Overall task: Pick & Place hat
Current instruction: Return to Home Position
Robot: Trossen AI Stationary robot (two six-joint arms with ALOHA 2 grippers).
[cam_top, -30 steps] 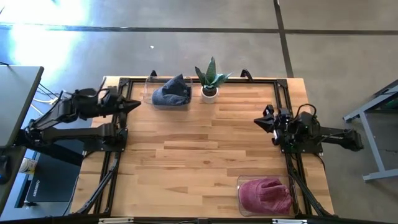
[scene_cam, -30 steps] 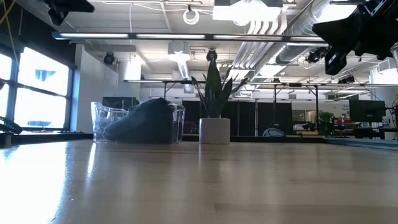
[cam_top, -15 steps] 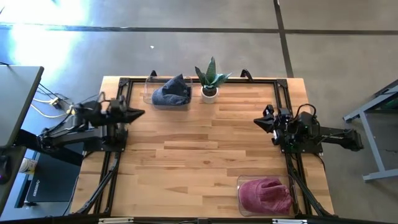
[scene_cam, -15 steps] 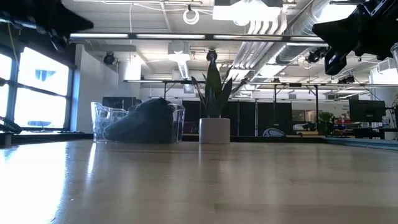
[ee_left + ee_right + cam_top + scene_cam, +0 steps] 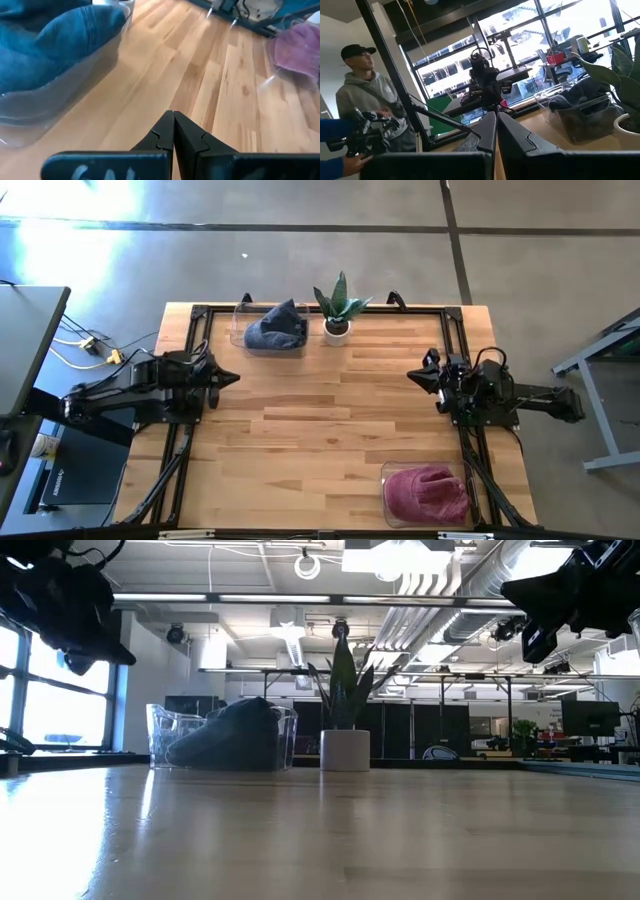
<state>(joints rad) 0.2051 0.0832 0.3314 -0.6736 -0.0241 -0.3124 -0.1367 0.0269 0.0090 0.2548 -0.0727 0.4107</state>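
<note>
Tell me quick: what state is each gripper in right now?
Left gripper: shut, holding nothing.
Right gripper: shut, holding nothing.

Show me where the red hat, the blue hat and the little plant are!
red hat (image 5: 428, 492), high view, middle of its crumpled cloth.
blue hat (image 5: 277, 330), high view, middle of its folded cloth.
little plant (image 5: 338, 302), high view, on its green leaves.

Closed jaws, blue cap (image 5: 47, 45) in bin (image 5: 82, 85)
</note>
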